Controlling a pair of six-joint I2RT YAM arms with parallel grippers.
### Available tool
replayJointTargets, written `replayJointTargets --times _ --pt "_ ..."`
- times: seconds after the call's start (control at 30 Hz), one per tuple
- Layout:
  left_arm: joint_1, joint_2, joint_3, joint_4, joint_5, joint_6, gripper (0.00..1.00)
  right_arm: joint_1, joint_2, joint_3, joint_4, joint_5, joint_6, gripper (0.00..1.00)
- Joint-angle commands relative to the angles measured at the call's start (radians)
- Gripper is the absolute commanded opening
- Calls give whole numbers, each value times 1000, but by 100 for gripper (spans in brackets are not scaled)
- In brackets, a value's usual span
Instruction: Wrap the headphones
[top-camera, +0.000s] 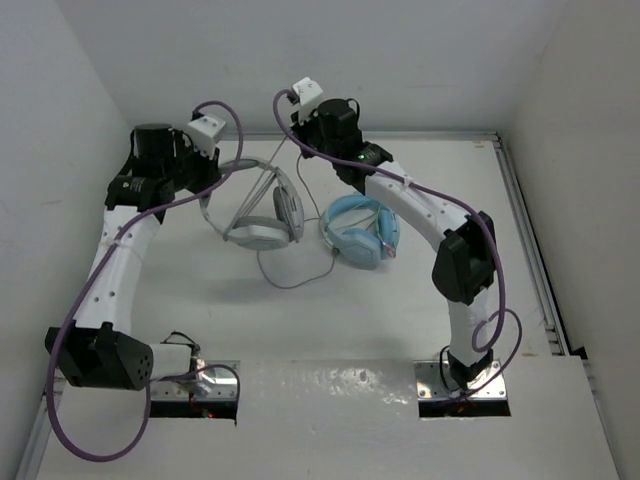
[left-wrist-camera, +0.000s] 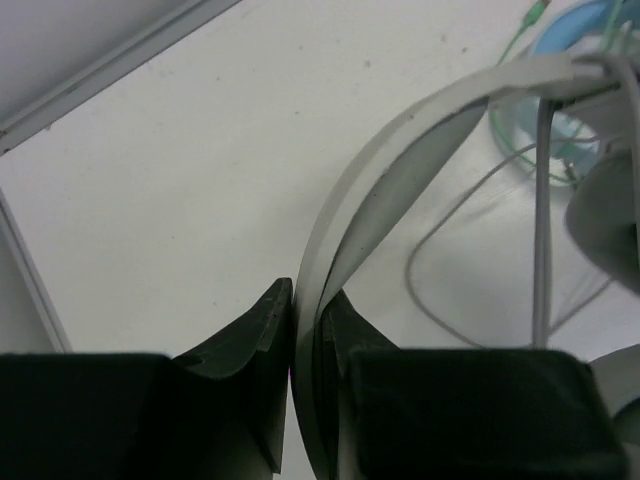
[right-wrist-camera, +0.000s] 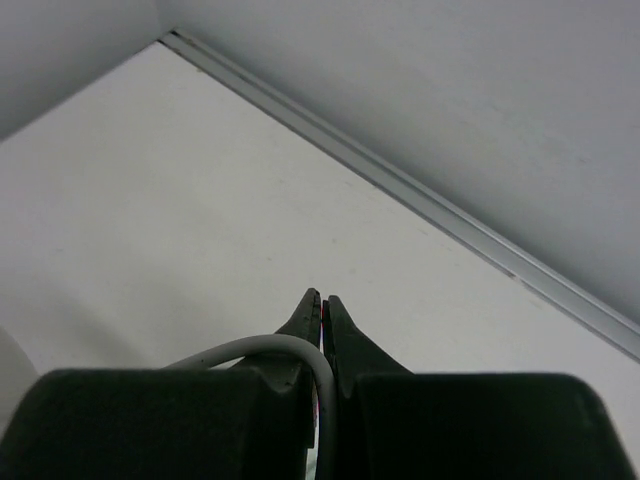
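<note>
The left gripper (left-wrist-camera: 305, 325) is squeezed shut on the curved headband (left-wrist-camera: 400, 170) of the white headphones (top-camera: 265, 218). They are held up in the air, over the left part of the table (top-camera: 180, 300). The right gripper (right-wrist-camera: 323, 308) is pinched shut on the thin grey cable (right-wrist-camera: 262, 348), near the back wall (right-wrist-camera: 450, 100). The rest of the cable lies in a loose loop on the table, close by the light blue headphones (top-camera: 358, 232). Things could go wrong from here. The cable is thin, so it could slide out of the pinch if it gets pulled tight. The loose loop could catch on the blue pair and drag it along. A hard pull could also twist the headband in the left jaws, which hold only a narrow bit of it, and then the cups would swing or drop
</note>
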Motion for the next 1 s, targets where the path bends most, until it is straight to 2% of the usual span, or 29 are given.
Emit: replayJointTargets --times 0.0,0.13,0.17,0.27,0.3,0.4,0.47,0.57,0.8,0.97 --pt "12 -28 170 -157 162 -84 0 -80 -15 -57 200 -59 72 1" --pt "12 -16 342 -198 196 -193 0 -69 33 -131 162 -377 51 16" --pt "12 -10 374 -201 208 -216 0 -61 31 -158 182 -418 60 18" --pt "12 4 486 -187 243 -305 0 -25 13 -372 430 -506 110 26" --pt "12 11 535 -168 242 -354 0 -5 10 -405 487 -513 126 33" --pt "12 30 600 -131 219 -434 0 26 19 -464 599 -523 158 40" --pt "13 71 684 -97 158 -484 0 54 37 -468 630 -518 175 58" --pt "13 109 747 -74 89 -501 0 63 66 -470 668 -515 211 71" --pt "15 168 836 -42 -18 -504 0 63 115 -498 698 -484 222 76" --pt "16 191 900 -40 -31 -514 0 60 142 -534 773 -403 238 80"
